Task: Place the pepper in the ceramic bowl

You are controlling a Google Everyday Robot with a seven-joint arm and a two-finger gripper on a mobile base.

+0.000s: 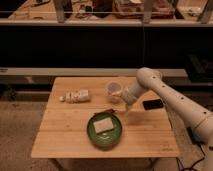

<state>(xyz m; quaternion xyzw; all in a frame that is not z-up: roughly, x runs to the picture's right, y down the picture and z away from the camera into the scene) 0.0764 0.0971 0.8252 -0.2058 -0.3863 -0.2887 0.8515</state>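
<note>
The pepper [107, 110] is a small red sliver on the table, just beyond the far rim of the ceramic bowl [92, 136]. The bowl is a round, glossy green dish at the front middle of the table. A pale square slab [104, 126] lies in it. My gripper [126, 106] hangs at the end of the white arm, just right of the pepper and above the table beside the bowl's far right rim. It is close to the pepper but does not touch it.
A translucent whitish cup [113, 91] stands behind the pepper, right next to my wrist. A pale bottle [76, 96] lies on its side at the left. A black flat device [152, 105] lies right of the gripper. The wooden table [60, 135] ends near the bowl's front.
</note>
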